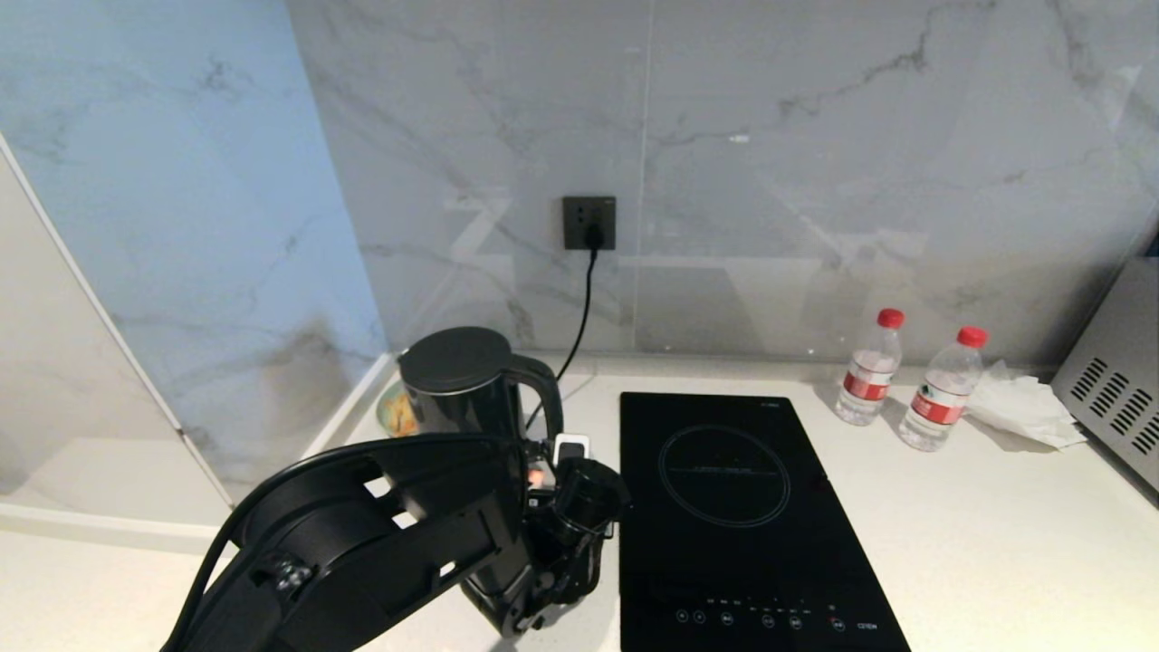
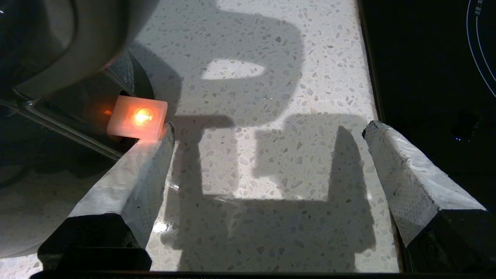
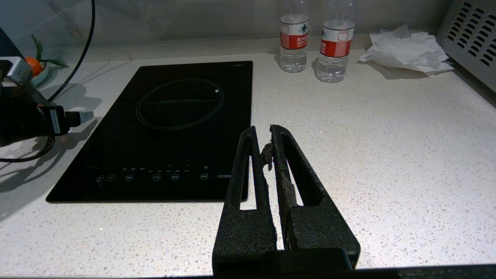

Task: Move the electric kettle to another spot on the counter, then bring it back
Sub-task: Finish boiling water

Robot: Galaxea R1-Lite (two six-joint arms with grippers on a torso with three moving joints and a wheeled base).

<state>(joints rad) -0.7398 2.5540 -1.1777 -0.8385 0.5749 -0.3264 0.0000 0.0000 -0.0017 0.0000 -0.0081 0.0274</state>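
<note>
The electric kettle (image 1: 457, 380) stands upright at the back left of the counter (image 1: 996, 543), glossy black with a flat round lid and its loop handle turned toward the hob. My left arm (image 1: 380, 534) reaches in front of it and hides its lower half. In the left wrist view the left gripper (image 2: 270, 128) hangs open over bare counter (image 2: 252, 38). One fingertip (image 2: 162, 139) sits right at the kettle's (image 2: 23, 46) glowing orange switch (image 2: 137, 122). Nothing lies between the fingers. My right gripper (image 3: 263, 130) is shut and empty, held up high by the hob's front corner.
The black glass hob (image 1: 742, 507) lies just right of the kettle. Two water bottles (image 1: 869, 367) (image 1: 942, 389), a crumpled tissue (image 1: 1023, 403) and a grey vented appliance (image 1: 1114, 389) sit at the back right. A cord runs from the wall socket (image 1: 589, 223). A small dish (image 1: 397, 412) stands behind the kettle.
</note>
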